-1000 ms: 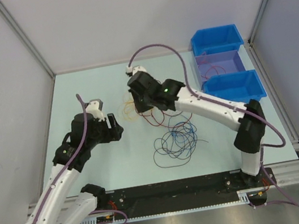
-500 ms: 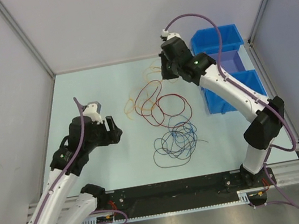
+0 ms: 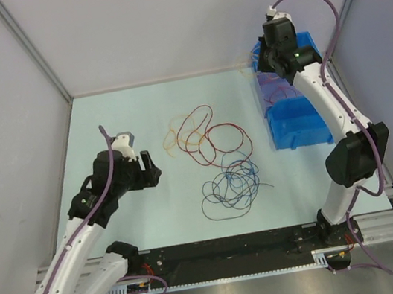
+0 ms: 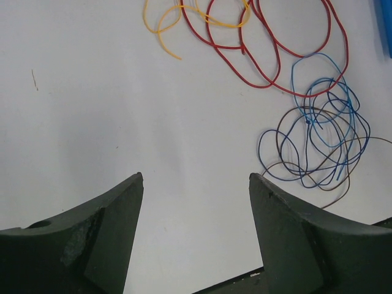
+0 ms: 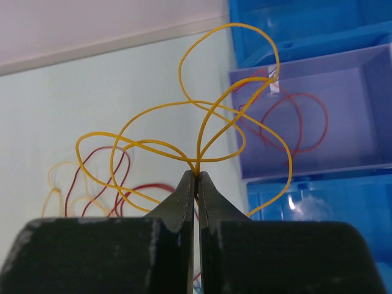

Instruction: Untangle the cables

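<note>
— Right gripper (image 5: 196,177)?
— Pressed together, pinching a yellow cable (image 5: 233,25) up beside the blue bins (image 3: 307,128).
— Left gripper (image 4: 196,177)?
— Spread wide above the table (image 4: 92,122); the red, blue and black cables (image 3: 233,182) lie ahead of it.

red cable (image 4: 269,84), orange cable (image 4: 160,38) looped beside blue-black tangle (image 4: 318,135); yellow cable (image 5: 197,162) aloft
</note>
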Robot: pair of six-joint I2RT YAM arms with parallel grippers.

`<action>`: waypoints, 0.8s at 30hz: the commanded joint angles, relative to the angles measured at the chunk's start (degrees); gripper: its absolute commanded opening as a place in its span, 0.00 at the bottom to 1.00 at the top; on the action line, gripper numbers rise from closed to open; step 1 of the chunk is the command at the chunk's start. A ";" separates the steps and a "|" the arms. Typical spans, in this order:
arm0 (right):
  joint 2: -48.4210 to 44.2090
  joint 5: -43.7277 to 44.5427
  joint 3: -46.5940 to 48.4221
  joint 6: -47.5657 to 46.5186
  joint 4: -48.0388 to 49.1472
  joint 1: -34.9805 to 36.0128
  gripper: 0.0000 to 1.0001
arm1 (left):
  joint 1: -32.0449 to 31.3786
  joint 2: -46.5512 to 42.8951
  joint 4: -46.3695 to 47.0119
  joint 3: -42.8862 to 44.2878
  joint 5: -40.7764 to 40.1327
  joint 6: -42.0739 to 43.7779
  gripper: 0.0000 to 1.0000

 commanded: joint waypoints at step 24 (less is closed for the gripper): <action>12.74 9.63 6.88 -8.72 3.85 -11.85 0.56 | 1.25 3.23 1.30 -0.03 -1.72 -0.66 0.75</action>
